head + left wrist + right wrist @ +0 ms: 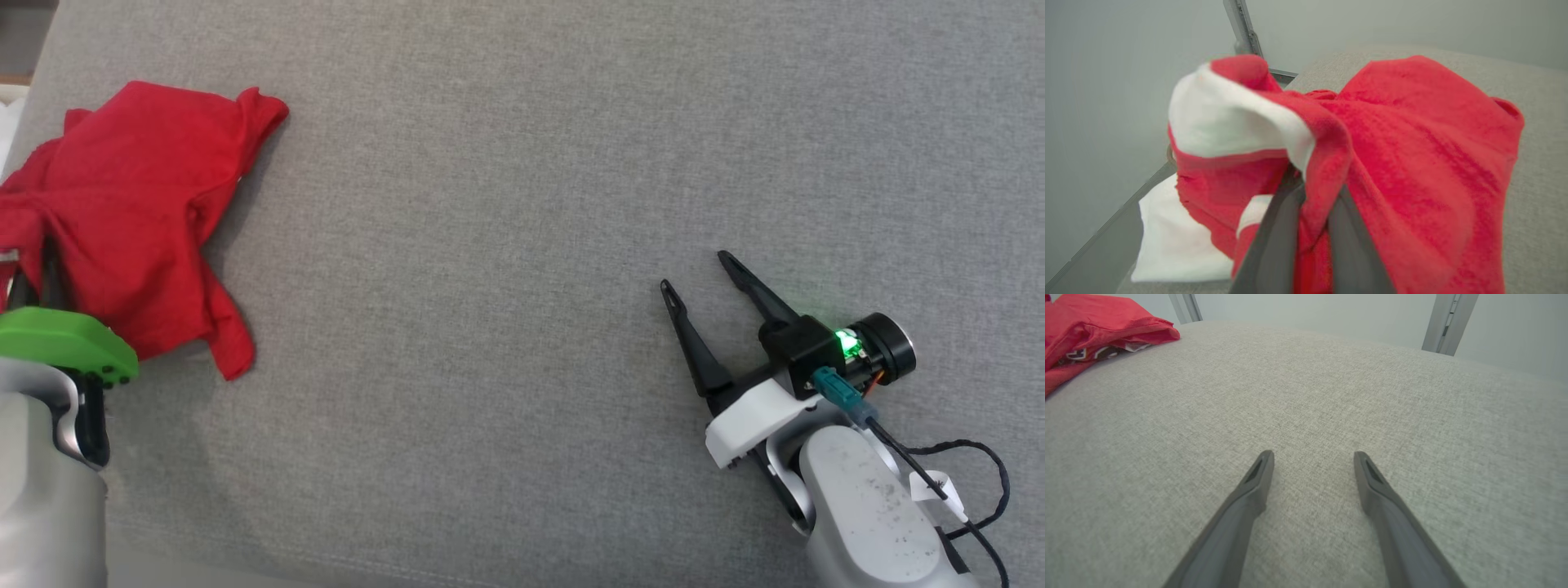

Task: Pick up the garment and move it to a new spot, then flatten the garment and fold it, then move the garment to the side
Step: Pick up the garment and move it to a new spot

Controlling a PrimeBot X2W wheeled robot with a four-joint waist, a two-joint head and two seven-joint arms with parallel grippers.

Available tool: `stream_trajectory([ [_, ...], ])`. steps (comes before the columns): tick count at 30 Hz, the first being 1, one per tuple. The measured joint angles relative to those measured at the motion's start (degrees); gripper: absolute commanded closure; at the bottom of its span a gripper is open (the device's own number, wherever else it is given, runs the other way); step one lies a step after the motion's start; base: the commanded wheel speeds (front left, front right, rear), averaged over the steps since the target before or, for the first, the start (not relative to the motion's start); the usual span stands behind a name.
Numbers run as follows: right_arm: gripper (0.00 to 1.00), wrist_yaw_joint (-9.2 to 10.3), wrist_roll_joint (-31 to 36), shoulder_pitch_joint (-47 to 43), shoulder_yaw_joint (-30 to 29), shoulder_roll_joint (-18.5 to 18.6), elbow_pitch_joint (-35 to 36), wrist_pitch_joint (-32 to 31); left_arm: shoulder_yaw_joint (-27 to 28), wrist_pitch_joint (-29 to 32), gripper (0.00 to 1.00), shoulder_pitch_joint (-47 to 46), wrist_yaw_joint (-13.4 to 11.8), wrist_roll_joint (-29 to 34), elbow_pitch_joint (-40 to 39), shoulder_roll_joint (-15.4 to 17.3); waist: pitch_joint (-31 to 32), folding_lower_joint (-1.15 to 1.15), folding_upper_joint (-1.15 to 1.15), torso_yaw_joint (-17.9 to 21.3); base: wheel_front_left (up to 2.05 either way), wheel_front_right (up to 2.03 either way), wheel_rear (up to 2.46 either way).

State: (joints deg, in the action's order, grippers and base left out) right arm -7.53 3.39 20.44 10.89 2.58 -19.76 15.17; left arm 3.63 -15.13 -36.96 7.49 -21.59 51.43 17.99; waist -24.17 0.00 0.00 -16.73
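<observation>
Left gripper (pixel 1318 204) first: its two fingers are nipped together on one red fold of the garment (pixel 139 204), which lies crumpled at ten o'clock on the grey fabric surface (pixel 522 147). Right gripper (pixel 695 270), down at four o'clock, is spread wide with nothing in it, well apart from the cloth. The worry is that thin pinch on a single fold: a quick lift could let it slip free, or bring the shirt up bunched.

A grey woven fabric surface (pixel 522 163) carries everything, flat and wide, with a faint seam along its near edge. The garment (pixel 139 204) lies crumpled on it at the far left, red with a white sleeve, close to the edge.
</observation>
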Motion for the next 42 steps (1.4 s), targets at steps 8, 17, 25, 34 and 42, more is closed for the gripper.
stream_trajectory([
  [8, 0.0, 0.01, -2.8, -2.3, 0.2, 0.2, 0.2, 0.0, -2.1, 0.0, 1.0, 0.5, 0.0, 0.4, -14.9, 0.7, 3.6, 0.0, 0.0, 1.6, 0.0, 0.0, 0.0],
  [17, 0.0, 0.0, -7.0, -6.4, 1.0, 0.2, 1.8, 0.0, -7.3, 0.0, 1.0, 1.0, 0.0, 2.2, -29.3, 0.3, 8.5, 0.0, 0.0, 6.5, 0.0, 0.0, 0.0],
  [25, 0.0, 0.01, -8.8, -9.4, 2.6, 0.2, 2.8, 0.0, -16.8, 0.0, 1.0, 3.4, 0.0, 2.6, -36.1, -3.1, 11.7, 0.0, 0.0, 14.8, 0.0, 0.0, 0.0],
  [34, 0.0, 0.01, -9.4, -13.0, 1.5, 0.3, 3.1, 0.0, -23.8, 0.0, 1.0, 7.2, 0.0, 0.2, -32.3, -9.5, 14.4, 0.0, 0.0, 24.6, 0.0, 0.0, 0.0],
  [42, 0.0, 0.01, -9.5, -14.0, 0.8, 0.3, 3.0, 0.0, -25.4, 0.0, 0.0, 13.8, 0.0, 3.1, -25.3, -13.1, 17.1, 0.0, 0.0, 29.3, 0.0, 0.0, 0.0],
])
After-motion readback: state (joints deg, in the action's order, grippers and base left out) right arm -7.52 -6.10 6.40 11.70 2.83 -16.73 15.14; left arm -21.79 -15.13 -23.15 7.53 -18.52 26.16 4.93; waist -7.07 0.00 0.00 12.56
